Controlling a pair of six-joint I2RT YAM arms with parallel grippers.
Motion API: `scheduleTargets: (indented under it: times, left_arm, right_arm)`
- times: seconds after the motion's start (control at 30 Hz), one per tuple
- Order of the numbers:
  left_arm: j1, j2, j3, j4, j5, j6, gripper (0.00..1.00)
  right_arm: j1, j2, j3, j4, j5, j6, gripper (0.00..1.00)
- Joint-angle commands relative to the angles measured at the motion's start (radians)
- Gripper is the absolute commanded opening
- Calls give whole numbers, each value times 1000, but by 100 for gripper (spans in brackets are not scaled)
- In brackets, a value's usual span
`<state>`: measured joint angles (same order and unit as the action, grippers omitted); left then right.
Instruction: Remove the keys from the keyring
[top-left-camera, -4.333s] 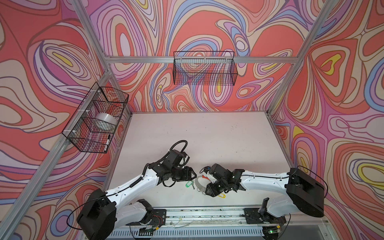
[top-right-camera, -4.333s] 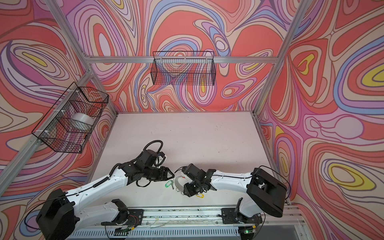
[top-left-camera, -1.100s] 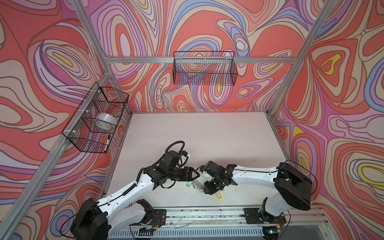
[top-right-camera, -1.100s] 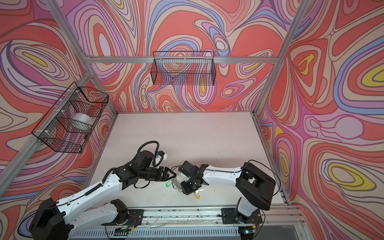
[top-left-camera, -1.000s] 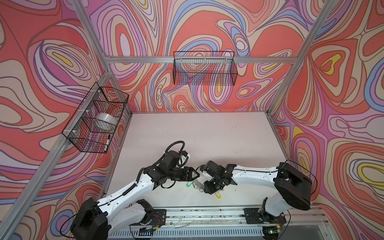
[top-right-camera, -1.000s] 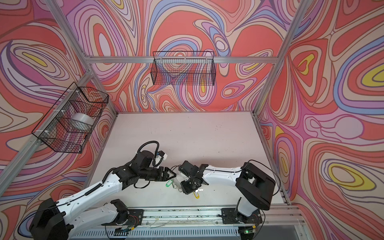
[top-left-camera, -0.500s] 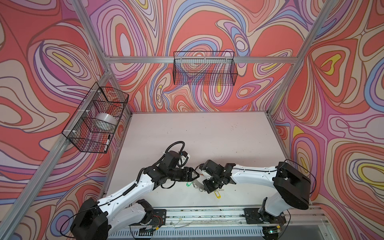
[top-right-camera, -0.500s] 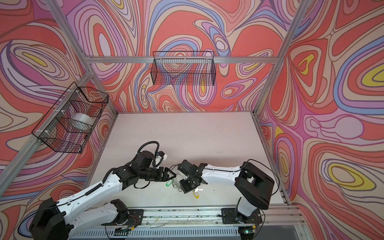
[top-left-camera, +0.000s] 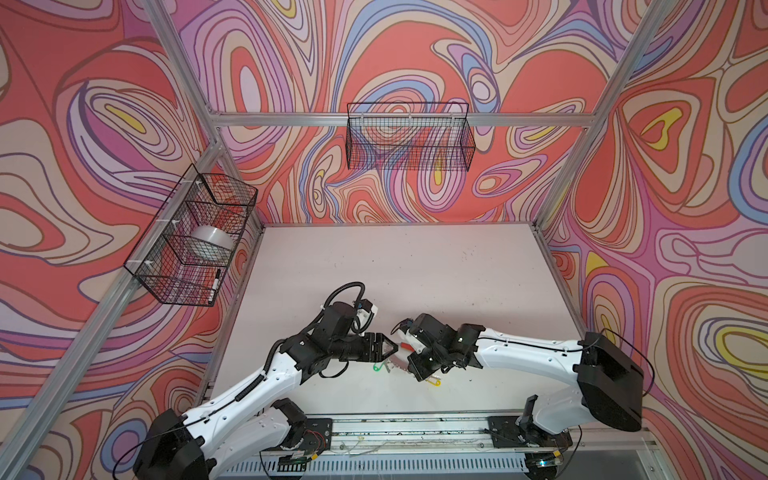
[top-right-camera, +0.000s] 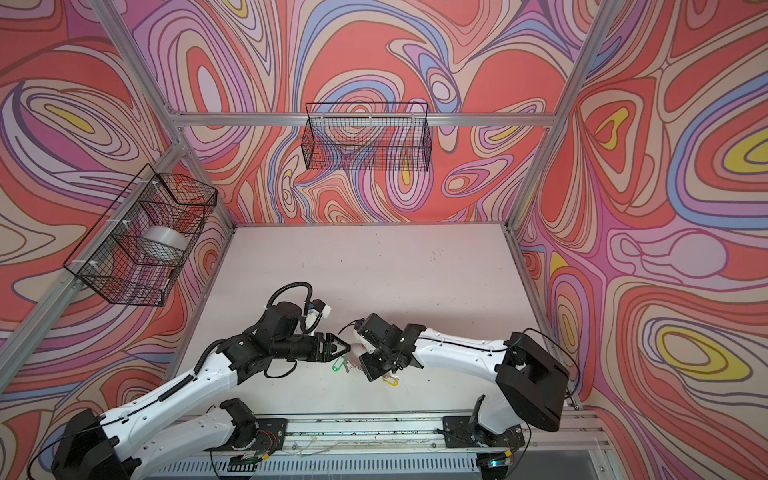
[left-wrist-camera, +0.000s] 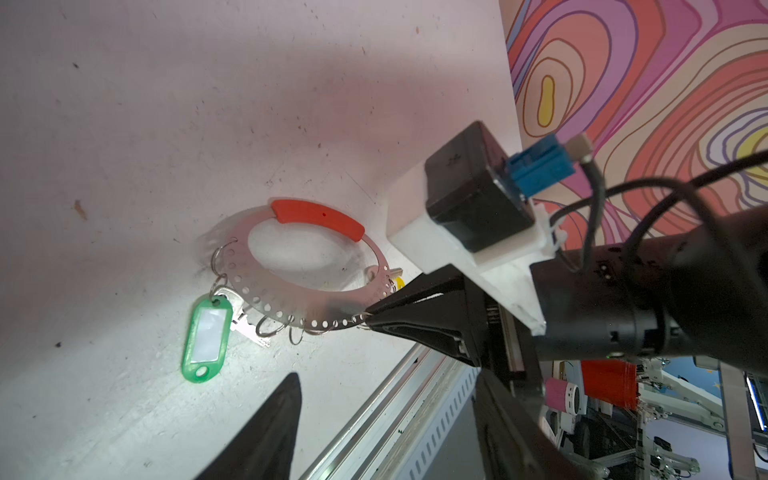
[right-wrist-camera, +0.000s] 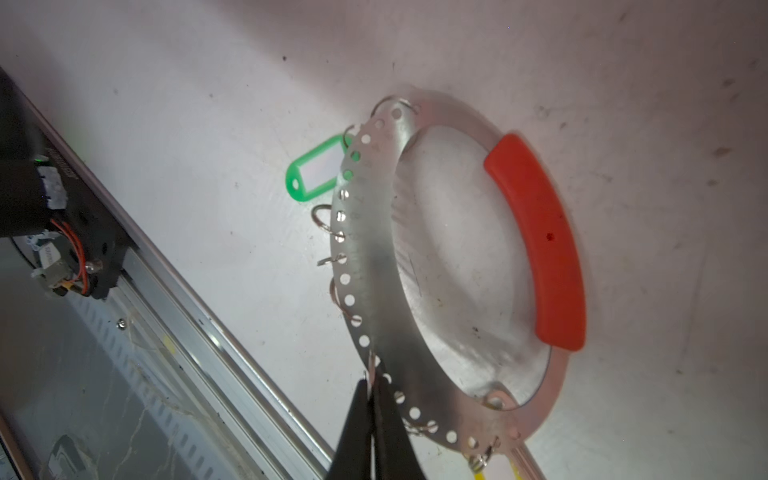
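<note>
Both tips of the right gripper (right-wrist-camera: 371, 390) pinch the keyring's (right-wrist-camera: 376, 266) holed rim near the table's (top-left-camera: 415, 257) front edge. The green-tagged key (left-wrist-camera: 206, 332) lies at the ring's left and the yellow tag (top-left-camera: 434, 381) pokes out by that gripper. The left gripper (top-left-camera: 388, 348) hovers just beside, jaws spread.

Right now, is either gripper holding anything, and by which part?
The right gripper is shut on the keyring, pinching its perforated outer edge. The left gripper is open, holding nothing.
</note>
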<state>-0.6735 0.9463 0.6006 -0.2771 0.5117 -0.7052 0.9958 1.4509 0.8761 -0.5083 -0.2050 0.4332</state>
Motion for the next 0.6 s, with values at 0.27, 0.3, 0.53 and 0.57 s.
scheduleTargets:
  times: [0.27, 0.3, 0.53, 0.57]
  left_arm:
    - [-3, -45, 132, -11, -6, 87, 65]
    - [-4, -52, 137, -7, -5, 99, 65]
    - [-3, -93, 218, -54, 2, 220, 69]
    - [-3, -96, 227, -66, 3, 242, 69]
  right_arm:
    - [-27, -152, 184, -141, 126, -104, 0]
    - [-31, -157, 197, -149, 130, -110, 0]
    - [-93, -180, 296, -207, 87, -150, 0]
    - [-106, -184, 310, -215, 70, -156, 0]
